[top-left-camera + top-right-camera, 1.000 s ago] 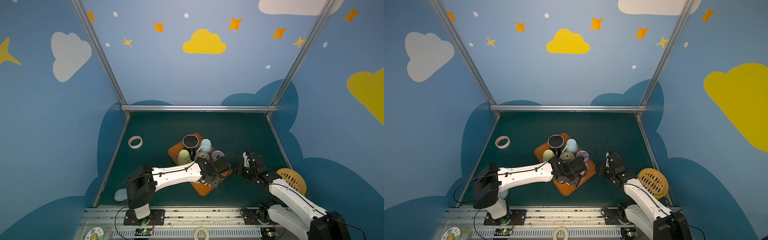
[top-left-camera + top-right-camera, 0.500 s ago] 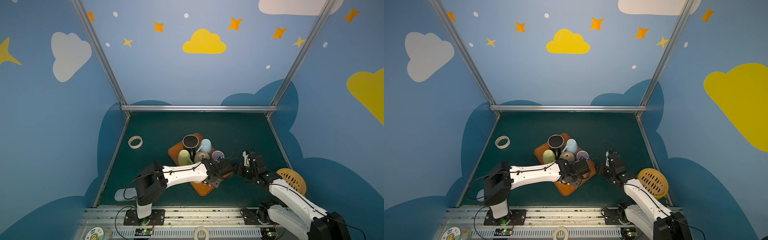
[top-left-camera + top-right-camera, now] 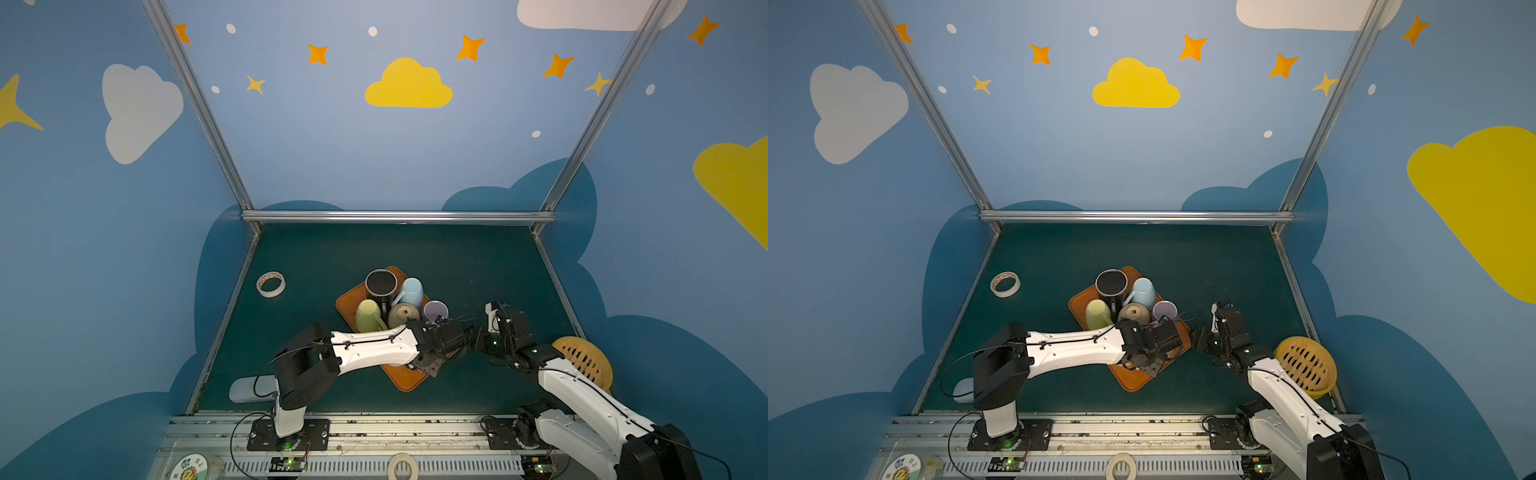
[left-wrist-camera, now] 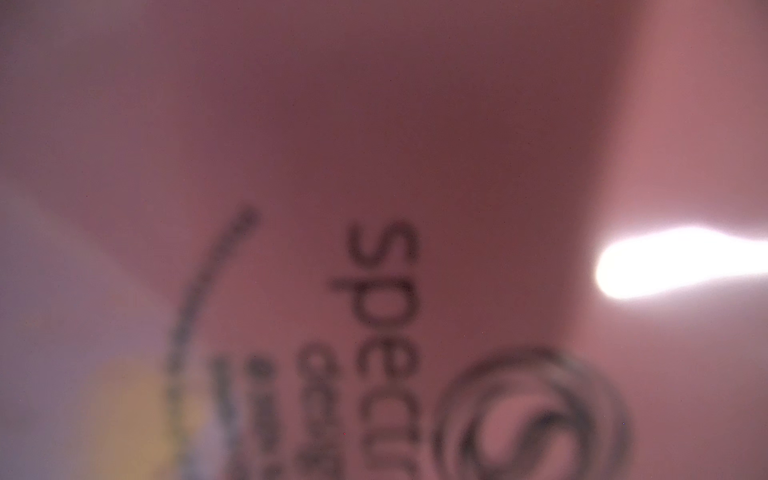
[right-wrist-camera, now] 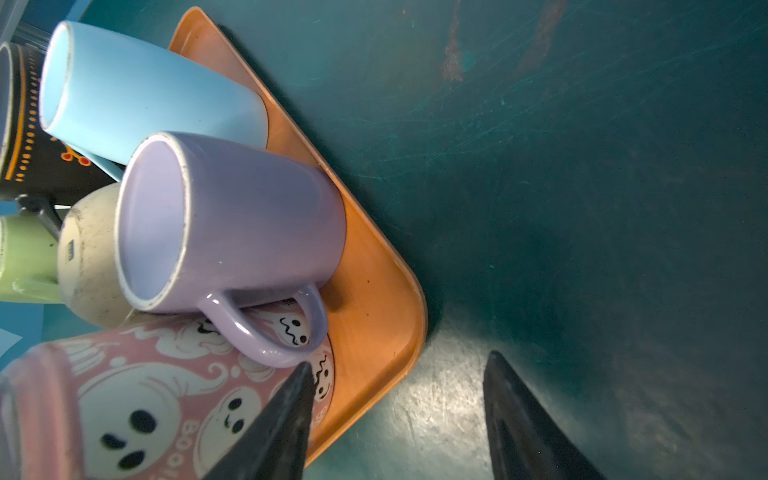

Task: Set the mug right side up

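Note:
The mug, pink with white ghosts (image 5: 145, 399), stands bottom up on the orange tray (image 5: 374, 291). Its printed base (image 4: 382, 316) fills the left wrist view, blurred and very close. In both top views my left gripper (image 3: 446, 340) (image 3: 1160, 338) sits right over it and hides it; how its jaws stand does not show. My right gripper (image 5: 399, 365) (image 3: 473, 338) is open just off the tray's right corner. One fingertip (image 5: 299, 382) lies in front of the pink mug's rim, the other over the bare table.
On the tray (image 3: 405, 384), also bottom up: a purple mug (image 5: 249, 216) touching the pink one, a light blue mug (image 5: 145, 83), a black mug (image 3: 380, 282), a green mug (image 3: 368, 311), a beige mug (image 3: 403, 313). Tape roll (image 3: 270, 284) far left. Yellow basket (image 3: 584, 361) beside the right arm.
The left arm has swung its elbow to the right and pushed its gripper slightly further over the tray's right part. The right arm has stayed where it was.

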### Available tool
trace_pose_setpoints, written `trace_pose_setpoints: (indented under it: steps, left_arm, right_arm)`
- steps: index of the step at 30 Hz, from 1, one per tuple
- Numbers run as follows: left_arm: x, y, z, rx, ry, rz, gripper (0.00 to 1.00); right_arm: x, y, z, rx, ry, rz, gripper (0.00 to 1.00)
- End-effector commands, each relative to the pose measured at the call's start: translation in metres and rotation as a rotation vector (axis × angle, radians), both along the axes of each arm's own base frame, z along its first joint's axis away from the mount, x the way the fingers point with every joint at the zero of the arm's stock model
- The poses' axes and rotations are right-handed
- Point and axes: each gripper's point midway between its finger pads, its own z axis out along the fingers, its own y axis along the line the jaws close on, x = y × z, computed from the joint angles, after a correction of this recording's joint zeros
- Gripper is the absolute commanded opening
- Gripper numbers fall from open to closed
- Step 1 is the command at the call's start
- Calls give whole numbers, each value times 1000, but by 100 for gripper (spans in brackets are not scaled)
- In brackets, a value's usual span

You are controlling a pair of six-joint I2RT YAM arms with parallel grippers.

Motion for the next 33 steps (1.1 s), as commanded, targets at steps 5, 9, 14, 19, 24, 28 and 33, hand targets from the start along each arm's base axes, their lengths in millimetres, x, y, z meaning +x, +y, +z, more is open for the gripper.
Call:
trace_pose_setpoints:
  steps: [5, 9, 14, 19, 24, 28, 33]
  left_arm:
    - [1, -7, -1, -11, 3, -1, 19]
    - [2, -8, 2, -22, -1, 2, 11]
    - [4, -9, 8, -36, -14, 6, 4]
    - [7, -8, 17, -50, -38, 12, 4]
    - [13, -5, 34, -92, -68, 23, 4]
    - [17, -2, 47, -135, -89, 36, 4]
    - [20, 2, 62, -205, -102, 52, 4]
  right_arm:
    - [1, 3, 0, 20, -4, 4, 60]
    - [0, 5, -1, 29, 7, 15, 60]
    - [1, 10, 1, 45, 12, 36, 61]
    - [0, 13, 2, 49, 24, 51, 62]
    - [0, 14, 5, 56, 20, 55, 62]
    - [1, 18, 10, 77, 21, 68, 62]
    - [2, 19, 15, 84, 15, 73, 62]
